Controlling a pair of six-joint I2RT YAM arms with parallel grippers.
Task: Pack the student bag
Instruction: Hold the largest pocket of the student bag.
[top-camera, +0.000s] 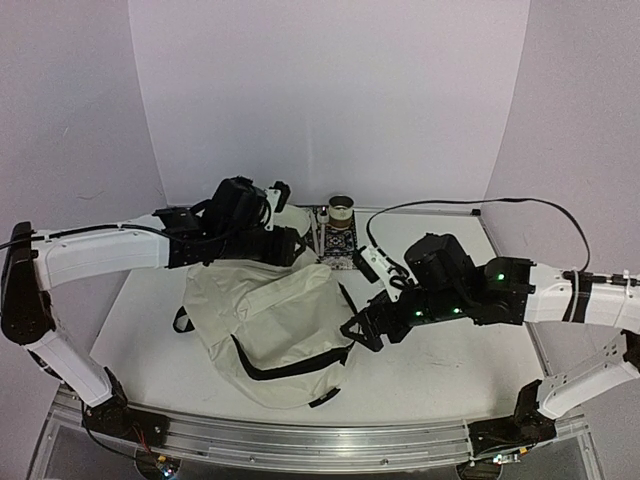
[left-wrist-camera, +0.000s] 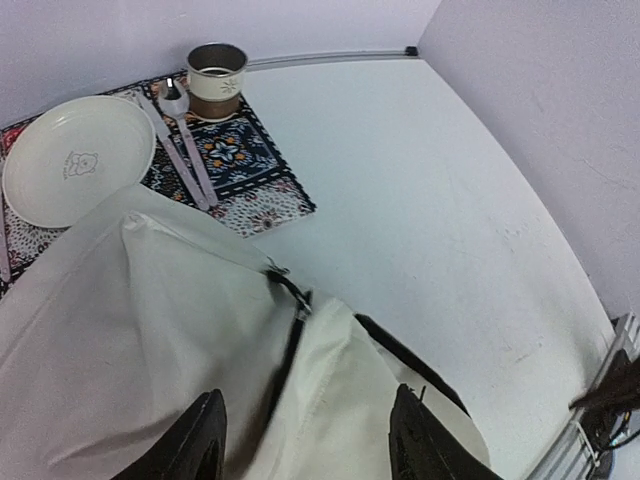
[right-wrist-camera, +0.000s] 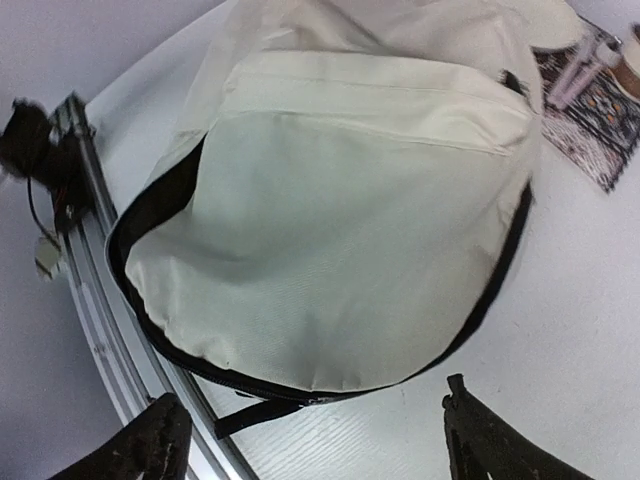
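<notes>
Cream bag (top-camera: 268, 325) lies slumped on desk (top-camera: 450, 360), mid-front, black zipper edge facing right arm. Plate (left-wrist-camera: 75, 158), cup (left-wrist-camera: 216, 70), cutlery (left-wrist-camera: 185, 150) sit on patterned mat (left-wrist-camera: 240, 165) behind bag, outside it.

Left end effector (left-wrist-camera: 305, 440): fingers spread, nothing gripped, hovering over bag's rear fabric. Right end effector (right-wrist-camera: 310, 440): fingers wide apart, empty, just beside bag's zipper side.

Judged step: both arms positioned at bag, likely for opening or holding it. Whether anything is inside bag, cannot tell.
</notes>
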